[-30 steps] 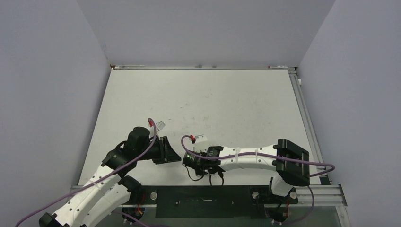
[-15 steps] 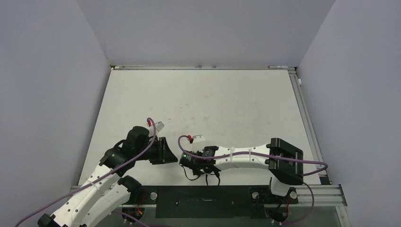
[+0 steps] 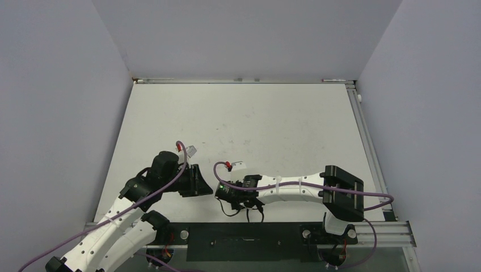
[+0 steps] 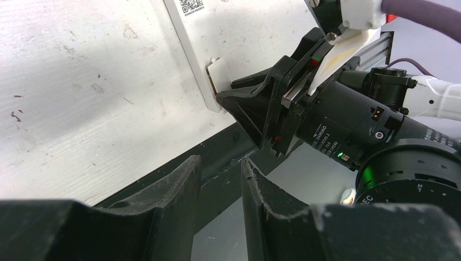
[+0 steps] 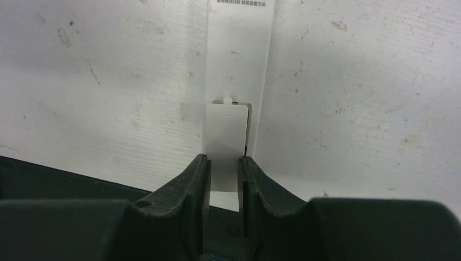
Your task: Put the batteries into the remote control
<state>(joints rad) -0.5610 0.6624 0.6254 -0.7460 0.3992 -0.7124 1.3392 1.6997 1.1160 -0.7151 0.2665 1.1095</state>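
One remote control (image 5: 239, 65), a white bar flat on the bench (image 5: 81, 81), centre frame in the right wrist view. The right fingers (image 5: 190, 185), nearly closed, pinch its near end; the left fingers (image 4: 174, 196) stand slightly parted, empty.

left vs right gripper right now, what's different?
Left gripper is empty, jaws apart; right gripper pinches the white battery cover on the remote control. Left sits clear of the remote; right is at its near end. Both have black fingers and sit near the table front edge.
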